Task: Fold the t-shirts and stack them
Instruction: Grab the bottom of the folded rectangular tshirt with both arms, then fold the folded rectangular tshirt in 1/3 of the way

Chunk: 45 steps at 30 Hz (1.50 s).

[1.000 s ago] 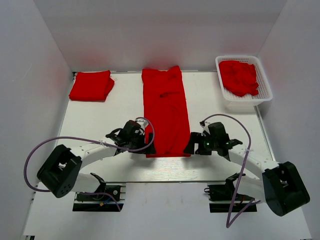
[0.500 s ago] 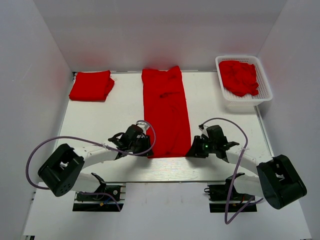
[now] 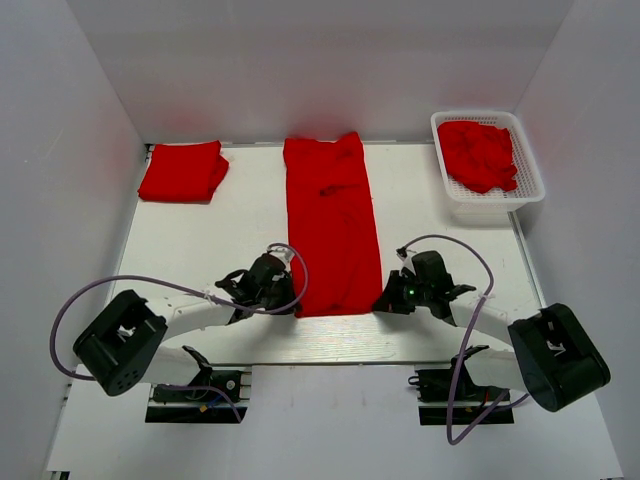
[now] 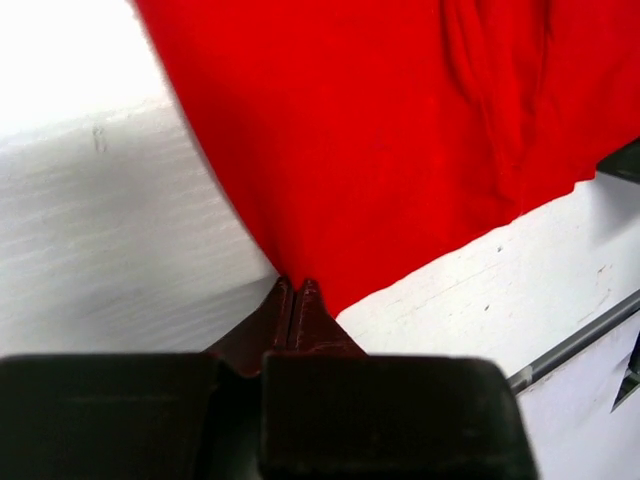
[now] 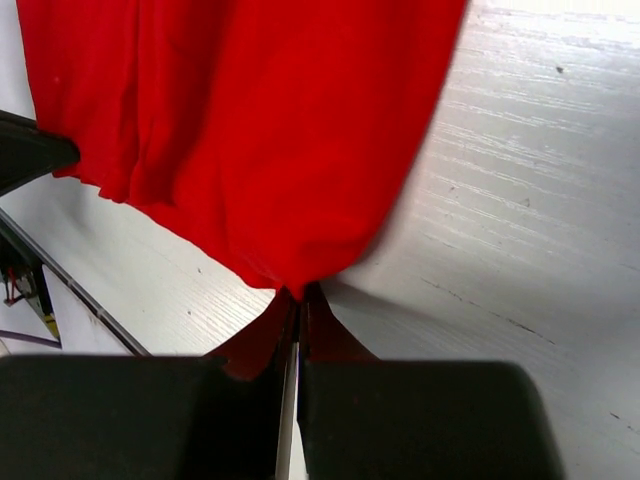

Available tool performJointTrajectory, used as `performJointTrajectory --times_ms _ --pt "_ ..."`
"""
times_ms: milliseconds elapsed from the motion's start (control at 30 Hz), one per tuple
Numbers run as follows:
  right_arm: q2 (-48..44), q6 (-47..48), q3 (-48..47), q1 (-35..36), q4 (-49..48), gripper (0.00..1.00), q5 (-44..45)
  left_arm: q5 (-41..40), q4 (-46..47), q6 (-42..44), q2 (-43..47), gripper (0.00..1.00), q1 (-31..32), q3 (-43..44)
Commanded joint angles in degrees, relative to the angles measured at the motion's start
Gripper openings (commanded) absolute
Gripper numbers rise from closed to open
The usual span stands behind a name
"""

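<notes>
T-shirts lie in three places on the white tabletop (image 3: pixel 240 225): a long t-shirt (image 3: pixel 332 225) folded into a narrow strip runs down the middle from the far edge toward the arms, a folded t-shirt (image 3: pixel 183 171) sits at the far left corner, and crumpled t-shirts (image 3: pixel 480 153) fill the white mesh basket (image 3: pixel 495 206) at the far right. Both arms reach in low over the near end of the strip. The left pincer (image 3: pixel 293 303) is pressed together on the near left corner of the long t-shirt, and its wrist view shows dark fingers (image 4: pixel 270 322) meeting right where the red hem comes to a point. The right pincer (image 3: pixel 383 303) is likewise pinched on the near right corner, fingers (image 5: pixel 262 338) closed with the cloth gathered at their tips. Between the two corners the hem rests on the tabletop with slight wrinkles.
</notes>
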<state>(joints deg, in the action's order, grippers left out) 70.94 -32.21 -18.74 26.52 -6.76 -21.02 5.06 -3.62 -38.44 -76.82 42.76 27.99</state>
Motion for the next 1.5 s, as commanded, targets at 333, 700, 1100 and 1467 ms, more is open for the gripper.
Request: performJointTrajectory --times_ms 333,700,1100,1467 --pt "-16.18 8.12 0.20 2.39 6.14 0.00 -0.17 2.76 -2.71 -0.15 12.04 0.00 0.39 -2.60" --pt "-10.04 13.14 -9.81 2.22 5.97 0.00 9.58 -9.26 -12.01 -1.38 5.10 0.00 -1.02 13.30" --pt "5.08 16.21 -27.56 1.34 6.15 0.00 18.55 -20.26 -18.44 0.47 -5.35 0.00 -6.02 30.19" --pt "19.23 19.90 -43.03 -1.38 8.52 0.00 15.75 -16.06 -13.88 5.38 -14.40 0.00 -13.31 38.27"
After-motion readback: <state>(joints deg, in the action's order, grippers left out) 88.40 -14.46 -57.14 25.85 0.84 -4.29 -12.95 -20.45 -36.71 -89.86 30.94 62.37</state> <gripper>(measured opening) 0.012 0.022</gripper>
